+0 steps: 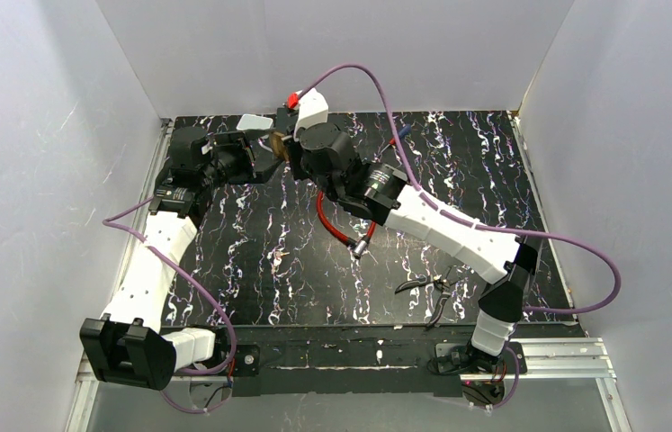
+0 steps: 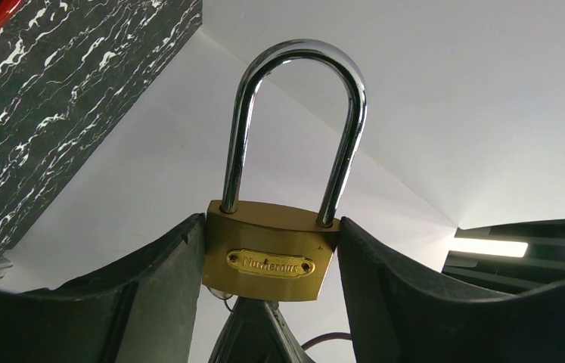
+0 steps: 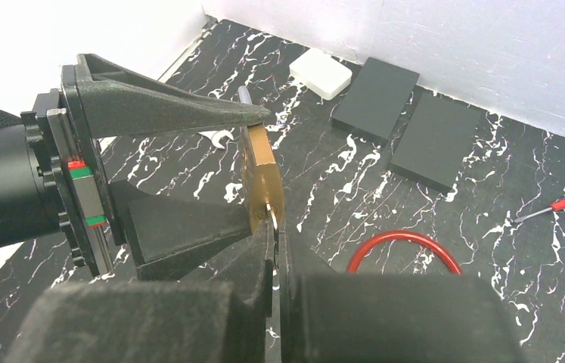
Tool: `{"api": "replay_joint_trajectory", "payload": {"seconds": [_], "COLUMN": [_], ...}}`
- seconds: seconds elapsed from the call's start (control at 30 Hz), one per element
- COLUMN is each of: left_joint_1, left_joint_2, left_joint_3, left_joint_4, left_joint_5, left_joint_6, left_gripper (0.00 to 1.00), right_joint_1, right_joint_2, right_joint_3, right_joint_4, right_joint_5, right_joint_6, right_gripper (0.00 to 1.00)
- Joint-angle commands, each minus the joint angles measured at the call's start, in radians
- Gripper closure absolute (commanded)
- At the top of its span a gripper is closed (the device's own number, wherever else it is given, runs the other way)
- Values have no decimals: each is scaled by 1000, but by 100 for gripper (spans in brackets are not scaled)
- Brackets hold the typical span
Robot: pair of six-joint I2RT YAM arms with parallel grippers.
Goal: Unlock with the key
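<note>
My left gripper (image 2: 271, 231) is shut on the brass padlock (image 2: 271, 257), pinching the sides of its body. It holds the lock in the air near the table's back left (image 1: 276, 144). The steel shackle (image 2: 294, 57) points away from the wrist, and both of its legs enter the body. My right gripper (image 3: 274, 227) is shut on the key (image 3: 271, 214). The key's blade sits in the keyhole on the padlock's (image 3: 260, 170) bottom face. The key's head is hidden between the fingers.
A red ring cable (image 3: 404, 253) lies on the black marbled table (image 1: 251, 270) under the right arm. At the back are a white block (image 3: 321, 73) and two black blocks (image 3: 376, 98), (image 3: 436, 140). A screwdriver (image 3: 559, 204) and pliers (image 1: 431, 290) lie to the right. White walls enclose three sides.
</note>
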Motion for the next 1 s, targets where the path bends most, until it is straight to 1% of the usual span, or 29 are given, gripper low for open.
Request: {"api": "replay_joint_trajectory", "payload": {"seconds": [0.0,0.1,0.2,0.33,0.43,0.5,0.6,0.73,0.87,0.97], "left_joint_1": [-13,-13,-12,-13,-13,-12,-13,-12,-12,-13], "left_joint_2": [-24,-21,-20,-21,-19,-21,-21,-19,-19,-16], "left_joint_3": [78,87,93,93,93,93,90,90,91,91], "left_joint_4": [96,96,98,102,110,112,113,116,116,116], "left_joint_5": [92,94,97,99,102,103,101,101,103,104], "left_joint_6": [-2,2,4,4,4,4,4,4,4,5], "left_gripper": [100,100,100,100,100,100,100,100,100,100], "right_joint_1": [-18,-30,-34,-45,-96,-125,-136,-136,-134,-134], "right_joint_2": [45,69,71,79,64,42,35,43,28,26], "right_joint_3": [29,53,36,22,-29,-83,-96,-77,-103,-110], "right_joint_4": [44,53,94,83,127,200,217,180,187,187], "right_joint_5": [-53,-84,-144,-168,-293,-380,-402,-399,-384,-382], "right_joint_6": [17,11,-4,22,119,167,178,119,68,61], "right_gripper": [99,99,99,99,99,99,99,99,99,99]}}
